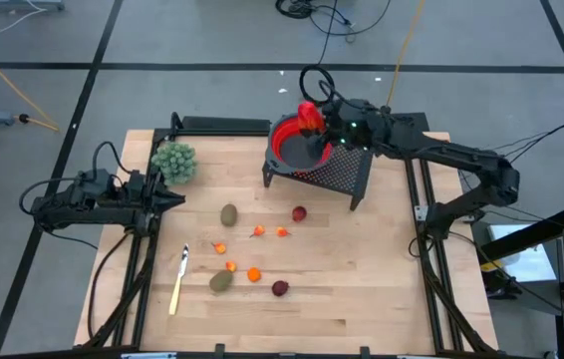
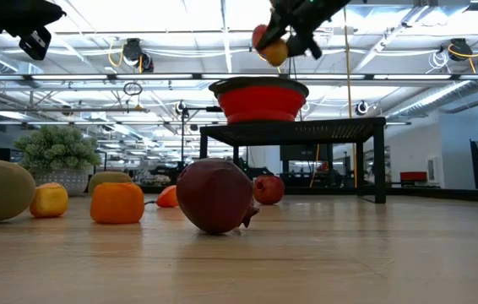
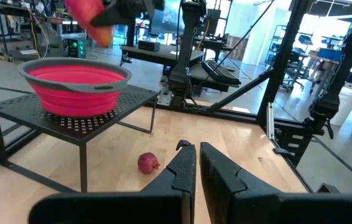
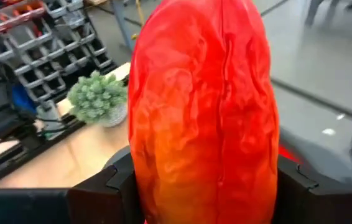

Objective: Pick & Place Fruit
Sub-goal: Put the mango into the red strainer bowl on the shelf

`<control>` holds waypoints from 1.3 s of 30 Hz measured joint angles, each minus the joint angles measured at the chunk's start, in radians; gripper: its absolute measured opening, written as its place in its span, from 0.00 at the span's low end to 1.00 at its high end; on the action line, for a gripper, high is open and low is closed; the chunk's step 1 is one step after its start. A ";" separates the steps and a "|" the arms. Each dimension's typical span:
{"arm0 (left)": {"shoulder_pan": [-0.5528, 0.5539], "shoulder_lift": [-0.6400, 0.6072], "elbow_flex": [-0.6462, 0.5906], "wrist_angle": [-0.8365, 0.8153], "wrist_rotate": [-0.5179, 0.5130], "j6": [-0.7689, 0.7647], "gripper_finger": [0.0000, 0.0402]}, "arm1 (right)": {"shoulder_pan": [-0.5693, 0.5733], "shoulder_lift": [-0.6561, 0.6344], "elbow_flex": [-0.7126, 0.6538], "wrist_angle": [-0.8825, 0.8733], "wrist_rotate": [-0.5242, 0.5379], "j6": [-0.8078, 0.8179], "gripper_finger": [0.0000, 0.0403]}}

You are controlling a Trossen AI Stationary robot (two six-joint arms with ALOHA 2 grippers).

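The right gripper (image 1: 312, 118) pinches the elongated red-orange fruit (image 1: 308, 115) above the red bowl (image 1: 292, 145) for release; the left gripper (image 1: 175, 198), fingers pressed together, waits at the table's left edge.

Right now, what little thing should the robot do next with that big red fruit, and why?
Probably lower it a bit and then let go. The right pincer holds the red-orange fruit above the red bowl on the black stand, not yet inside it. The left pincer waits shut, near the green plant.
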 joint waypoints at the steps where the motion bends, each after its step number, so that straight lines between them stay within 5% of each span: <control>1: 0.000 0.000 0.000 0.000 0.000 0.000 0.05 | -0.009 0.011 0.000 -0.007 -0.023 0.004 0.53; 9: 0.000 0.000 0.000 0.000 0.000 -0.002 0.05 | -0.048 0.090 0.000 -0.034 -0.150 0.027 0.53; 39: 0.000 0.000 0.000 0.000 -0.024 -0.003 0.05 | -0.077 0.153 -0.003 -0.149 -0.174 -0.023 0.53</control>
